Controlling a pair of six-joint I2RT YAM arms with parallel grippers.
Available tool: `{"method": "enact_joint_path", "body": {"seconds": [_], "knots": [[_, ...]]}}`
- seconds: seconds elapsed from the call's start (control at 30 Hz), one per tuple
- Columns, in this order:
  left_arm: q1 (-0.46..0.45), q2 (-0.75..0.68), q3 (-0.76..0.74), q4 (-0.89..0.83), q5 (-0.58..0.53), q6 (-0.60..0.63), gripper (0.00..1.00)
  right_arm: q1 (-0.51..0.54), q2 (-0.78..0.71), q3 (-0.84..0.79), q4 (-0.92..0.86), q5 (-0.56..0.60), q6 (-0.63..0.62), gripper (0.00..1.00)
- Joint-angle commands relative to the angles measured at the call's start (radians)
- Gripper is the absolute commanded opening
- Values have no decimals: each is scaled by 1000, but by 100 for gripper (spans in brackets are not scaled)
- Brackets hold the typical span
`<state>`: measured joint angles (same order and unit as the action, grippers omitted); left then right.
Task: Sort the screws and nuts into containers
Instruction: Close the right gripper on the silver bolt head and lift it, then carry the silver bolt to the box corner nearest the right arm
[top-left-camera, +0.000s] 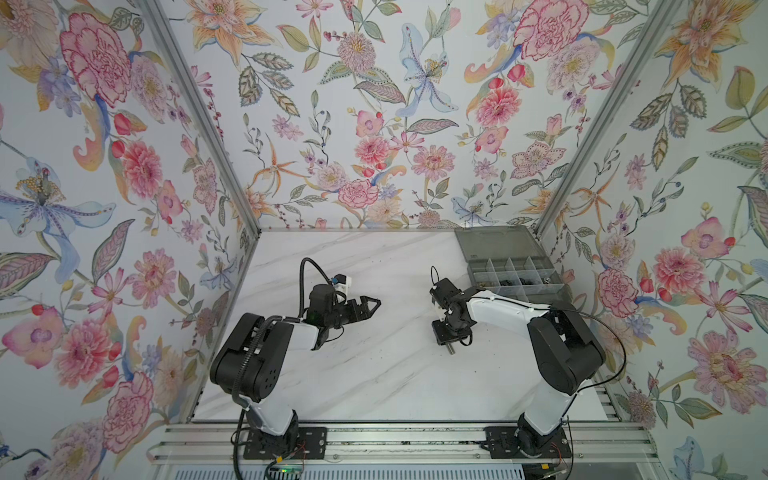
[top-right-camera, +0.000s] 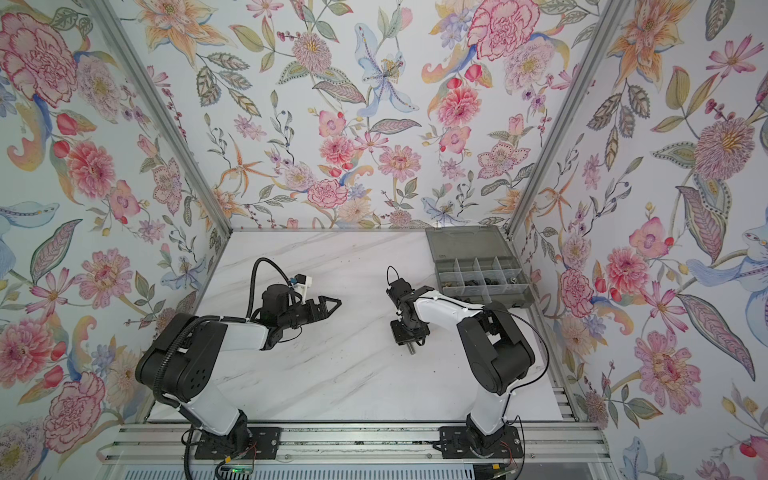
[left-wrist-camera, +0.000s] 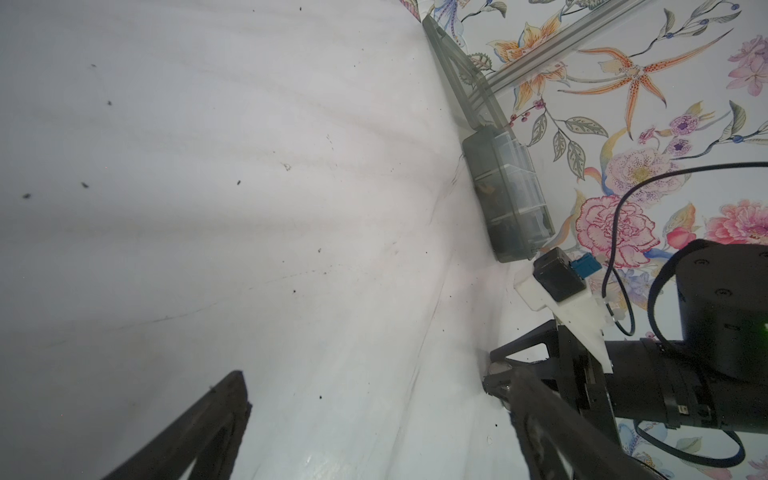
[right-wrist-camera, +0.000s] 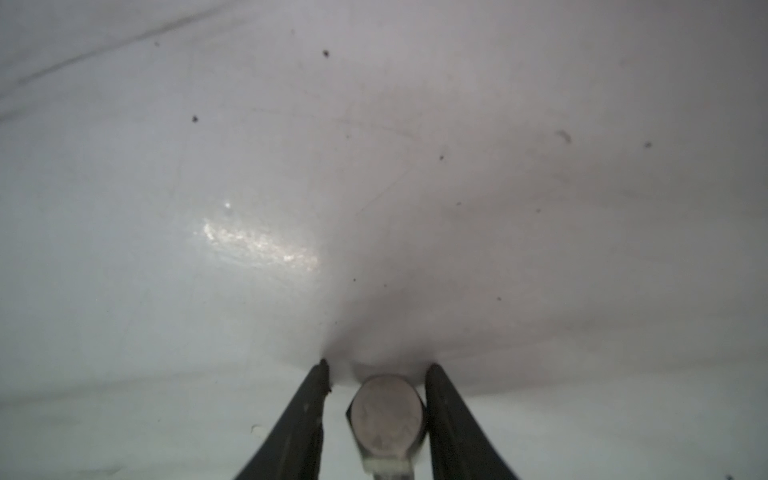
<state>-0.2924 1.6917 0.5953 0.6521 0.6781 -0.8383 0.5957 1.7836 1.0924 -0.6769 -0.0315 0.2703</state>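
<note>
Sorting looks almost finished. The organiser box (top-left-camera: 519, 294) sits at the far right of the bench (top-left-camera: 374, 395) with its lid (top-left-camera: 494, 245) laid open flat behind it. In both top views the near row of its cells (top-right-camera: 476, 268) holds small dark and brass-coloured pieces, too small to tell screws from nuts. The far cells look empty. Apart from tiny dark specks, the only loose part I can see on the bench is one silver screw (top-left-camera: 451, 351), right of centre and well apart from the box.

The right jaws, on the right arm (top-left-camera: 494, 305), are down at the bench around that screw. The right wrist view shows them partly open. The screw's round head lies between them, touching one finger (right-wrist-camera: 449, 415) with a gap to the other, so it is bracketed but not yet clamped.

The left jaws, on the left arm (top-left-camera: 291, 332), hover left of centre, spread wide and empty.

What seems left is to pinch this screw, carry it far right and drop it into a cell.
</note>
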Motion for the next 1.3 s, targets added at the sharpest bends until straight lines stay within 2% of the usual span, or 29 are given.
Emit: {"method": "enact_joint_path", "body": {"seconds": [0.0,0.37,0.6,0.8,0.97,1.07,1.27], "knots": [[13,15,-5,16,21,-6,99,10,40,-20,-46,8,13,39],[12,14,-11,25,23,-10,100,10,38,-17,-47,-1,17,21],[13,12,-14,25,23,-9,99,9,28,-13,-46,0,17,5],[12,3,-19,27,21,-11,99,-24,-46,-24,-6,-42,22,0],[13,5,-13,24,23,-10,99,-107,-143,-46,45,-107,23,0],[13,3,-6,15,22,-10,99,-196,-202,-51,47,-126,11,0],[12,0,1,8,20,-10,99,-460,-319,-53,53,-162,4,0]]}}
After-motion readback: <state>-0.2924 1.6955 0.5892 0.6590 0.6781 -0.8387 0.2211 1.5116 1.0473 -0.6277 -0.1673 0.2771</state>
